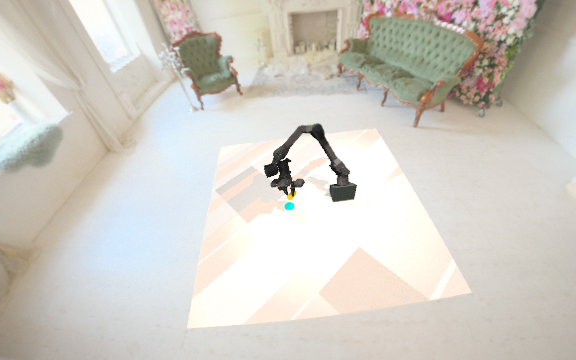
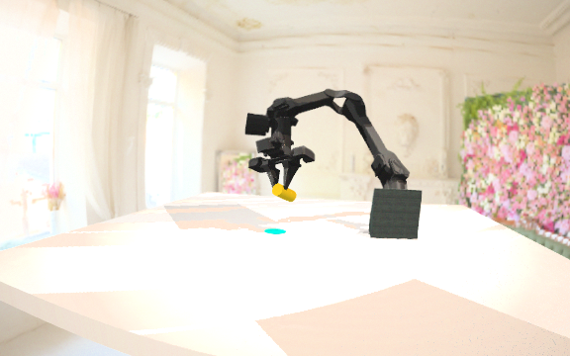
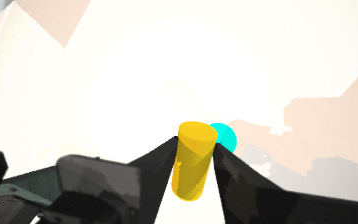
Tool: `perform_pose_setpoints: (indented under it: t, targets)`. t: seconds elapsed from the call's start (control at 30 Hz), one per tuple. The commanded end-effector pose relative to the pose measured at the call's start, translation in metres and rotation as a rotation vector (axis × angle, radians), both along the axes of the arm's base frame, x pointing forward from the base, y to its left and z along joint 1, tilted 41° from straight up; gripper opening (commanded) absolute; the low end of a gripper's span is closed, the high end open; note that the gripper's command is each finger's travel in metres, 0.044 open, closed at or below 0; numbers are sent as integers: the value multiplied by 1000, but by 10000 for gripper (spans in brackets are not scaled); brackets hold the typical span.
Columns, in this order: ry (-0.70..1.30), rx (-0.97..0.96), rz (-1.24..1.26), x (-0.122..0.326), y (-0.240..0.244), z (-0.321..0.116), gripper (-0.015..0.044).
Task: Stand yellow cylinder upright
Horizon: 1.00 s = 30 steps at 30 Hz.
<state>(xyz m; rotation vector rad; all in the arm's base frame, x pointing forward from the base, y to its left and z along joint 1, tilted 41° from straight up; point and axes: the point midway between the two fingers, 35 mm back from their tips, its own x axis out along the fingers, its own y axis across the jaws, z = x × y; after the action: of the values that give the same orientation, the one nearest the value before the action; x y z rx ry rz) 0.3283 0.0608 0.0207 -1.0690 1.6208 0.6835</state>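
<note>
The yellow cylinder (image 1: 291,196) (image 2: 284,192) (image 3: 194,162) is held in the air between the fingertips, tilted, closer to lying than upright in the exterior view. My gripper (image 2: 281,187) (image 3: 195,143) points down and is shut on it, one finger on each side. The cyan circle (image 1: 289,206) (image 2: 275,231) (image 3: 226,138) lies flat on the table, below the cylinder in the exterior view. In the wrist view it shows just right of the cylinder's near end, and part of it is hidden behind the cylinder and a finger.
The arm's dark base box (image 1: 343,192) (image 2: 395,214) stands on the table (image 1: 383,225) (image 2: 206,267) to the right of the circle. Patches of light and shadow cross the table top. A green armchair and a sofa stand beyond the table.
</note>
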Motion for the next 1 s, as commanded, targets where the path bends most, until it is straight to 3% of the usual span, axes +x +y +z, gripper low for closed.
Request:
perform_pose_setpoints:
  t: [0.0, 0.97]
  targets:
    - [1, 28, 1, -1, 0, -1, 105]
    - [-31, 245, 3, -2, -2, -7, 105]
